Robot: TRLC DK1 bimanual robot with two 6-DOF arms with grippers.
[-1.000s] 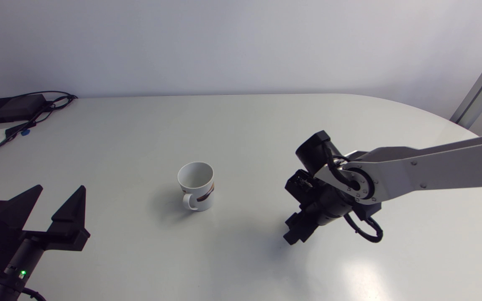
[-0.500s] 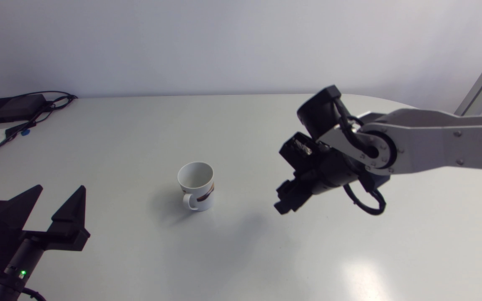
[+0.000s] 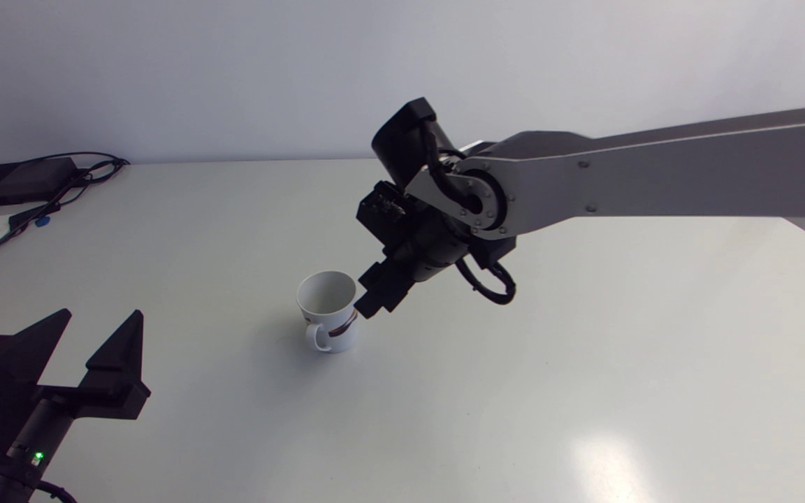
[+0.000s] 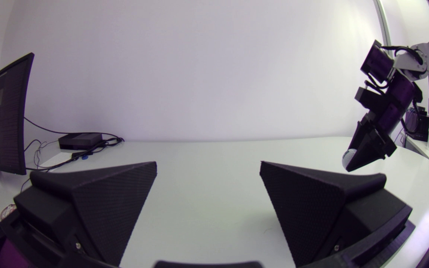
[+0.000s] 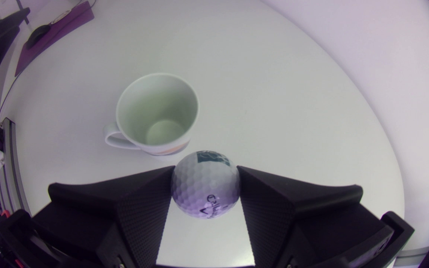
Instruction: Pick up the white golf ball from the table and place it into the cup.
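Pick done: white golf ball [image 5: 205, 184] is off the bench [image 3: 584, 363], clamped from both sides between the right jaws and held in the air. Cup [image 5: 144, 107] upright, empty. In the right wrist view the ball hangs just short of the rim, not yet over the mouth (head view puts the right arm's tip at the cup's edge). Left jaws spread wide, holding nothing, well apart from the cup. Left to do, by my reading: centre over the opening, lower, release.
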